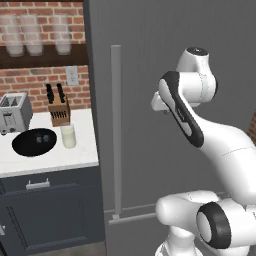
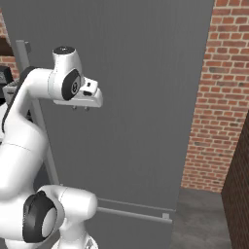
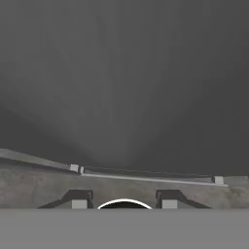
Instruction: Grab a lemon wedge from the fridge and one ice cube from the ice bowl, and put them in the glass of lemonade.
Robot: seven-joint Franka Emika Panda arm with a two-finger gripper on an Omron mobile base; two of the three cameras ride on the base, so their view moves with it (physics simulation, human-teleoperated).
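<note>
Hand view: tool (image 3: 124, 200) standing partly open, fingertips (image 3: 80, 199) apart, gripping nothing, touching nothing. Tool pointing down in front of closed fridge (image 3: 126, 82) door, dark grey, directly ahead and near. Fridge handle (image 1: 116, 130) running vertical, long axis upright, sitting left of tool. Ice bowl (image 1: 34, 142) lying flat on counter (image 1: 50, 160), far left of tool. Glass of lemonade (image 1: 68, 135) standing upright just beside bowl, nearer fridge.

Soft even rendered light, no glare, faint shading across the fridge (image 1: 150, 75) door, slightly blurry low-resolution pictures
</note>
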